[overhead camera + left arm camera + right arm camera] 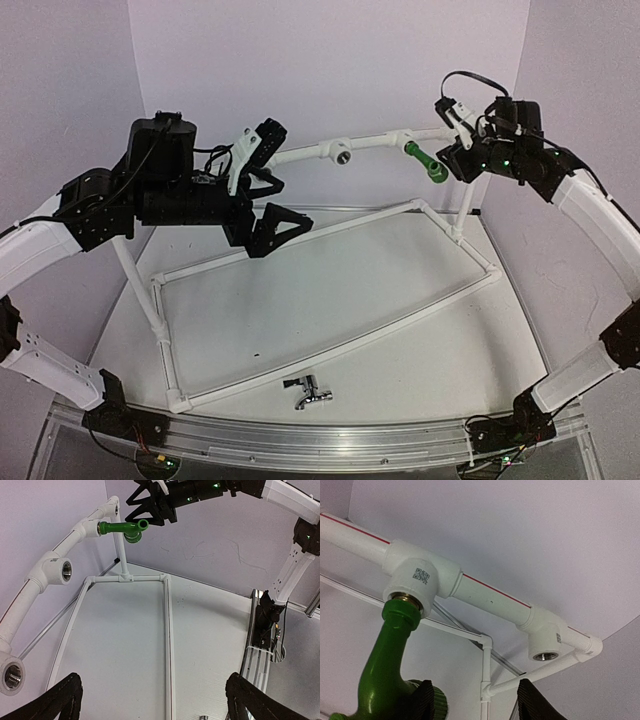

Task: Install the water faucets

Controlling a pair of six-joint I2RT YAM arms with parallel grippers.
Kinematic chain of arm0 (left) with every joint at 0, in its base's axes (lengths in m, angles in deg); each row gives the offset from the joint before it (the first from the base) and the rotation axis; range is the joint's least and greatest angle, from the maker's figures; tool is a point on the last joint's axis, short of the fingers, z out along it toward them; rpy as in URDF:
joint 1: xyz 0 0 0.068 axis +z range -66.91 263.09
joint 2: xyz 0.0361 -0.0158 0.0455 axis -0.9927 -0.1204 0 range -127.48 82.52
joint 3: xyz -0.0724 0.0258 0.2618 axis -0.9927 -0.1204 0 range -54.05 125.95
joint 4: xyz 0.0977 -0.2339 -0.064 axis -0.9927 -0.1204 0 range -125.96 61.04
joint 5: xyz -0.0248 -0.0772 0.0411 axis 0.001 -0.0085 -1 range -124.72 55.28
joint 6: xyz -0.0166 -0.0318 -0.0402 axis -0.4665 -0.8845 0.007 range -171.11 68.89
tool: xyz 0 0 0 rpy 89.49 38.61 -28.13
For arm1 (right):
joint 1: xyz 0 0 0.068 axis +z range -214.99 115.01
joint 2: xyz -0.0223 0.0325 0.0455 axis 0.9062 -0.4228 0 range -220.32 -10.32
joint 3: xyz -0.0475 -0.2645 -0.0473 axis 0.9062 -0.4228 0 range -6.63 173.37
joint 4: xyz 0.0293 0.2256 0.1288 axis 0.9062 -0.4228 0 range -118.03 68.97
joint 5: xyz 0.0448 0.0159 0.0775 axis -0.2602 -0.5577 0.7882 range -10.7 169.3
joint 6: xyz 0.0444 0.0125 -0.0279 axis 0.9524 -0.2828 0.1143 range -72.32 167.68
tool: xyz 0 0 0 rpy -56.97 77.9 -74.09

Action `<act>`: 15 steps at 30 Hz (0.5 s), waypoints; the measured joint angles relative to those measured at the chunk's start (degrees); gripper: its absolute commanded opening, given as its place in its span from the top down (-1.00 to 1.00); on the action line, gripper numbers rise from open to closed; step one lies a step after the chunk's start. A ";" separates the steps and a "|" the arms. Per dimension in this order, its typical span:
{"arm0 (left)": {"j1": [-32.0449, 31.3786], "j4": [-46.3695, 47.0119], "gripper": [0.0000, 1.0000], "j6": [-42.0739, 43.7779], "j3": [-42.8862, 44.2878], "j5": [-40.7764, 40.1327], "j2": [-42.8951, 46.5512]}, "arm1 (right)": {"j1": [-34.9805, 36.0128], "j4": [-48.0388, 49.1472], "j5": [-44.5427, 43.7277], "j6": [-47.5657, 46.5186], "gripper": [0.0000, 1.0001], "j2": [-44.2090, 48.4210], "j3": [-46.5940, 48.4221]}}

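The green water faucet (428, 163) sticks out of a white socket on the raised back pipe, seen also in the left wrist view (122, 528) and the right wrist view (385, 665). My right gripper (453, 160) (477, 697) is open beside it. Its left finger (422, 702) is just short of the faucet's knob and the gap is empty. The chrome water faucet (308, 392) lies on the table near the front edge. My left gripper (275, 185) (152, 690) hangs wide open and empty, high over the left of the table.
A free socket (342, 155) (64, 570) faces out from the middle of the back pipe, and another (12, 676) sits further left. A white pipe frame (330, 345) lies across the table. Purple walls close in the back and sides. A metal rail (320, 440) runs along the front.
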 measured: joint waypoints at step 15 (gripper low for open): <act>0.00 0.92 -0.99 0.00 -1.05 -0.02 0.24 | -1.24 1.27 10.91 -0.44 -0.96 14.39 -10.95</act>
